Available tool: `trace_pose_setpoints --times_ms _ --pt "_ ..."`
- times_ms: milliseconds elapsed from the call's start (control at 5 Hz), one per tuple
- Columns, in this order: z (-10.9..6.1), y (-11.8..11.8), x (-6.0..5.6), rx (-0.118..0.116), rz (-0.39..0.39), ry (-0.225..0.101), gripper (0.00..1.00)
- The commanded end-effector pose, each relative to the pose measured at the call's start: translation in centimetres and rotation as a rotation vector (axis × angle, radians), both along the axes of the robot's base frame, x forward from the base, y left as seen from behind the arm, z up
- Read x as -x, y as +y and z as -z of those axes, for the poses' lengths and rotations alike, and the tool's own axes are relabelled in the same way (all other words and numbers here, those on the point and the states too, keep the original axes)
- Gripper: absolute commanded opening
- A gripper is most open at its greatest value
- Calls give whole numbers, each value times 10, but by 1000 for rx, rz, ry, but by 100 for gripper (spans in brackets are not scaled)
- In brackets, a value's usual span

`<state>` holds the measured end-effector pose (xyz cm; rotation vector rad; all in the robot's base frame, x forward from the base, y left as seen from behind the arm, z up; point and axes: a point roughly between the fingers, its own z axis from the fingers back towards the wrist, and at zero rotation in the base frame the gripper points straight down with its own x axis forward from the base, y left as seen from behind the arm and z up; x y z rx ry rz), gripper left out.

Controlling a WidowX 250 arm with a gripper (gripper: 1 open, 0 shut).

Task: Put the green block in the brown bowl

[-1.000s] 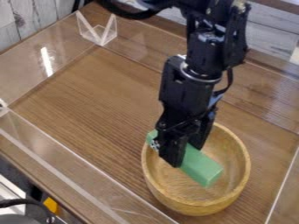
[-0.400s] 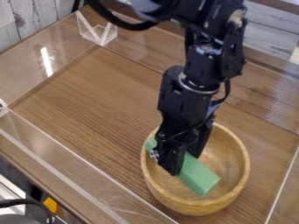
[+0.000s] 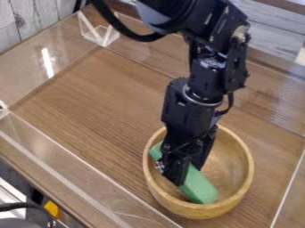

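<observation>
The brown bowl [image 3: 234, 183] is a round light wooden bowl at the lower right of the wooden table. Inside it lies the green block [image 3: 198, 189], a bright green bar slanting toward the bowl's front wall, its upper end showing to the left of the fingers, its middle hidden behind them. My black gripper [image 3: 179, 171] points down into the bowl, shut on the green block's middle. The block's lower end looks close to the bowl's floor; I cannot tell whether it touches.
A clear plastic wall [image 3: 48, 142] borders the table on the left and front. A small clear triangular stand [image 3: 98, 32] sits at the back left. A white panelled wall runs behind the table.
The gripper has sunk slightly deeper into the bowl with the block, and the block now lies lower and nearer the bowl's front.
</observation>
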<state>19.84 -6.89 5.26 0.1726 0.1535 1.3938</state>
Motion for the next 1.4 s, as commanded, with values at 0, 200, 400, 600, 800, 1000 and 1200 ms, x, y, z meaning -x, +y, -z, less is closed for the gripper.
trace_pose_setpoints --times_ms 0,200,400,600,800,1000,1200 --pt "-10 1 -2 11 12 -29 100" --pt "-20 5 -4 26 21 -47 100" --pt "-24 9 -5 36 25 -54 100" --pt "-27 12 -7 42 28 -63 100" --pt "-28 15 -8 48 26 -68 100" --pt "-29 18 -10 53 24 -74 100" --pt "-30 21 -11 58 22 -81 100"
